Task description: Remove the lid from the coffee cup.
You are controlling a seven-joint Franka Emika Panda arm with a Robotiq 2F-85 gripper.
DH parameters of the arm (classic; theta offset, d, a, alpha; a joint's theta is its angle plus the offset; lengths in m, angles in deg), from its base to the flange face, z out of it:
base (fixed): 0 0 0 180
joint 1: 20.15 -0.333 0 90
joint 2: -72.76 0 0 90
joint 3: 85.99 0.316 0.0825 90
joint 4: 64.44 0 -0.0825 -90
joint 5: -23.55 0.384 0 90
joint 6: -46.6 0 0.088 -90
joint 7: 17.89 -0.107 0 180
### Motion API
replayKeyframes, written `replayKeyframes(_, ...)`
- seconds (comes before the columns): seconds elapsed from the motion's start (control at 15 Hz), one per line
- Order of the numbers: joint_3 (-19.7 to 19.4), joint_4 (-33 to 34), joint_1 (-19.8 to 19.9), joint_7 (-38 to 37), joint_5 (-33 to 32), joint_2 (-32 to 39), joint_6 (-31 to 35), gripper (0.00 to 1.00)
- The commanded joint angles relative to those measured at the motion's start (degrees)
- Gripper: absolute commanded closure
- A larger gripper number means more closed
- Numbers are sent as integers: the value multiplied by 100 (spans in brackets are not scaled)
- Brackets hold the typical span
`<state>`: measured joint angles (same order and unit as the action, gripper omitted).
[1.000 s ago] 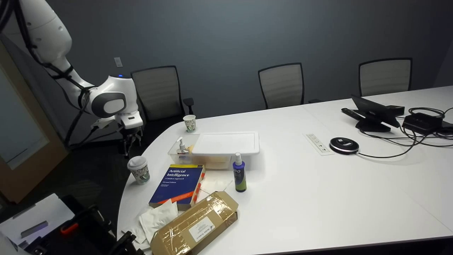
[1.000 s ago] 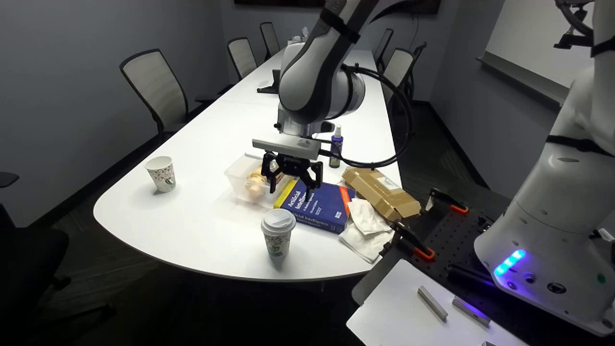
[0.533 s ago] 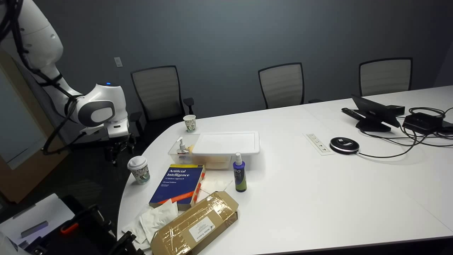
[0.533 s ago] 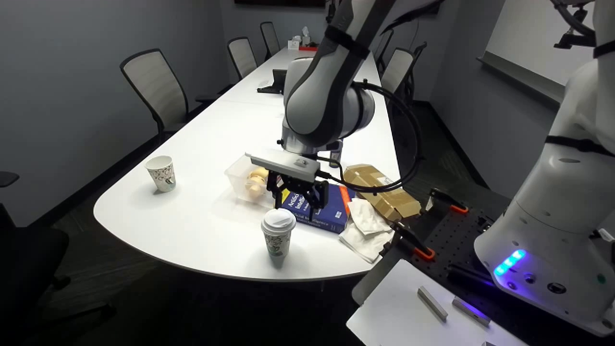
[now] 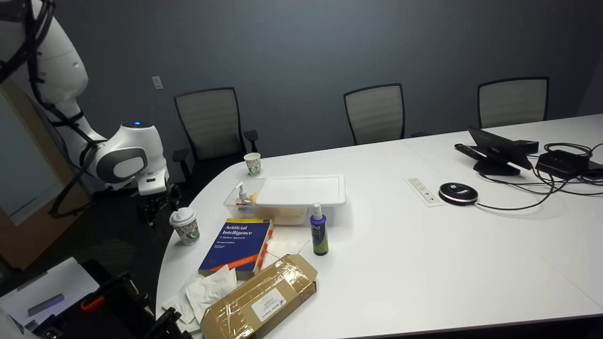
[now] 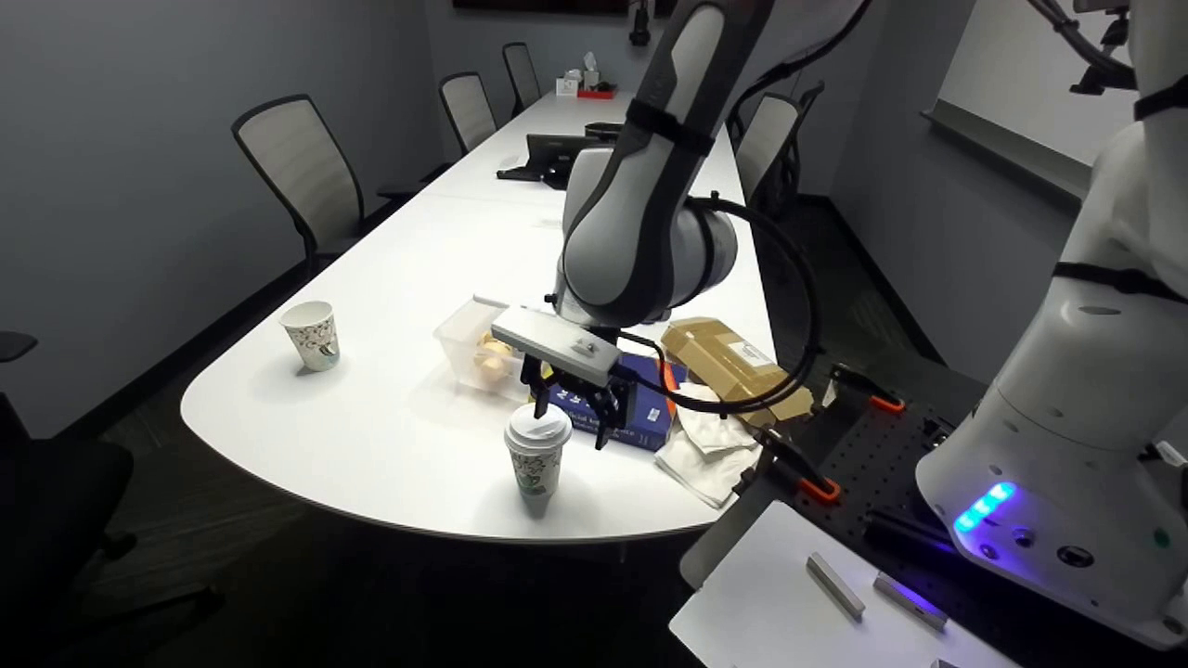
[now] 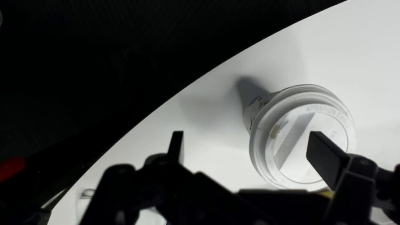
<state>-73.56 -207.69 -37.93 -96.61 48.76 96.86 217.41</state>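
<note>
In the wrist view my gripper (image 7: 246, 136) is spread wide and clasps nothing. The white lid (image 7: 298, 140) sits on the coffee cup (image 7: 254, 114), lying toward one finger (image 7: 328, 162), which covers part of it from here, rather than midway between the two. I judge that I am lining up for the grasp, with the lifting off not begun. Next I should shift across until the lid is centred, then lower and close gently on its rim, since a paper cup will probably give if squeezed.

In an exterior view I hang tilted over the white table (image 6: 371, 445), one fingertip showing against the lid, the other off to its side. The cup stands upright near the table's rounded edge. A lidless cup (image 6: 313, 336) is well apart; a clear bin (image 6: 461, 357), napkins (image 6: 710, 464) and a cardboard box (image 6: 719, 357) lie nearer.

In an exterior view I am dark against the dark floor (image 5: 122, 245), so whether I touch the cup I cannot tell there. The blue book (image 5: 235, 245) lies near it, the spray bottle (image 5: 319, 235) beyond. Mesh-backed chairs (image 5: 375, 113) stand before a grey wall (image 5: 292, 70).
</note>
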Motion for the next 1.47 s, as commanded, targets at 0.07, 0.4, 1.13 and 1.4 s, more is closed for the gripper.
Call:
replayKeyframes(0.07,233,30,89,-14,189,265,491,0)
replayKeyframes(0.4,289,41,109,-16,186,405,705,0)
replayKeyframes(1.13,310,109,147,-37,168,466,676,0)
replayKeyframes(1.4,279,70,113,-98,198,463,691,0)
